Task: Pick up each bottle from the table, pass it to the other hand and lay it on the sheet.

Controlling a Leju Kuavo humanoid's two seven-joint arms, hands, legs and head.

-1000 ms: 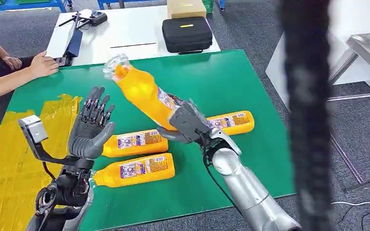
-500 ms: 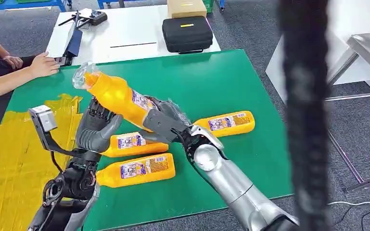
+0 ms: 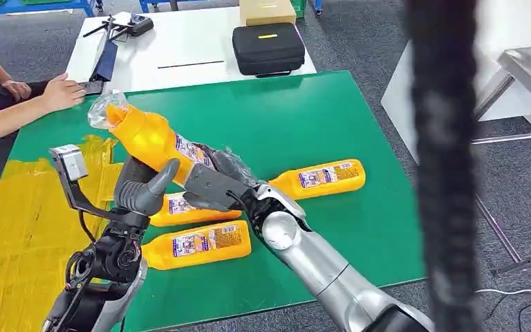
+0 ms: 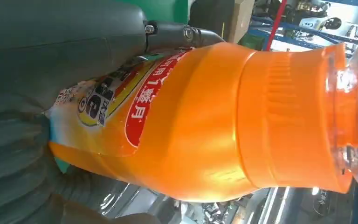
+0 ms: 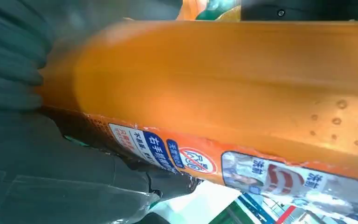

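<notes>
Head view: orange bottle (image 3: 153, 138) between right hand (image 3: 211, 185) and left hand (image 3: 142, 192)

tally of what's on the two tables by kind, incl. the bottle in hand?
Orange bottles: 4. One held in the air, three lying on the green table
Yellow sheet: 1
Black case: 1
Cardboard box: 1
Controller: 1
Total: 8

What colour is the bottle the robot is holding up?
The held bottle is bright orange, with a clear end and a colourful label; the left wrist view shows it best.
</notes>
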